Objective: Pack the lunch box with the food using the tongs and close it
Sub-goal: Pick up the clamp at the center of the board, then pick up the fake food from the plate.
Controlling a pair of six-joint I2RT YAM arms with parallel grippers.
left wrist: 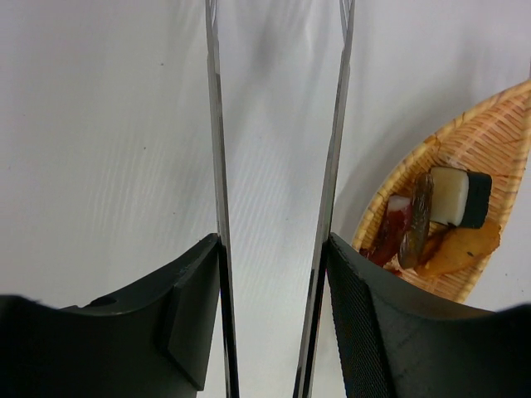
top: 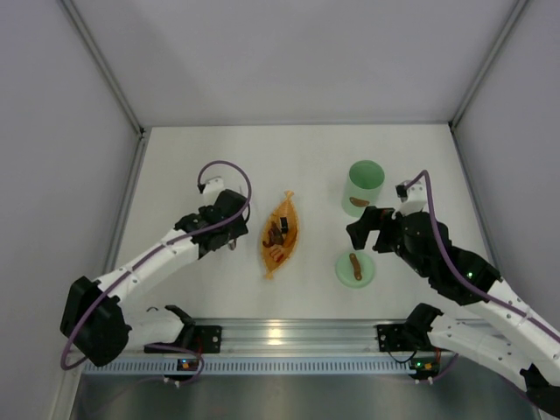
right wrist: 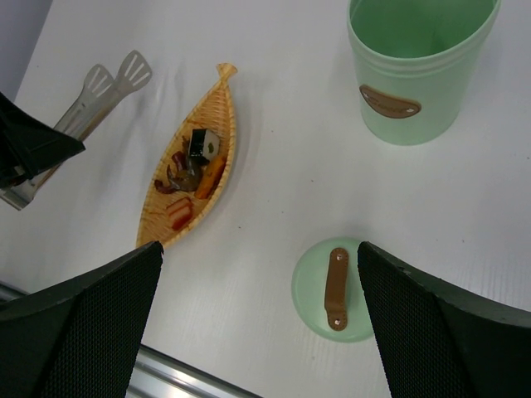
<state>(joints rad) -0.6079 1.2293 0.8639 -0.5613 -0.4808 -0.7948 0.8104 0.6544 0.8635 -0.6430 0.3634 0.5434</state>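
Left tool [left wrist: 270, 249] clamped across both arms of tongs [left wrist: 217, 166] (so squeeze shuts tips), tips near tray [right wrist: 217, 99]. Food [right wrist: 192, 166] on tray. Box [right wrist: 411, 75] upright on surface, lid [right wrist: 336, 288] off beside it for loading. Right tool [right wrist: 257, 249] wide open, empty.

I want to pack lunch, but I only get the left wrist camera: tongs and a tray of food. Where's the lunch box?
Observer: The lunch box stands upright to the right of the tray.
Operator: Is the lid on it?
Observer: No, the top is open. The lid lies flat, handle up, nearer the robot than the box.
Operator: What's the other arm doing?
Observer: The right gripper hovers wide open by the lid, holding nothing.
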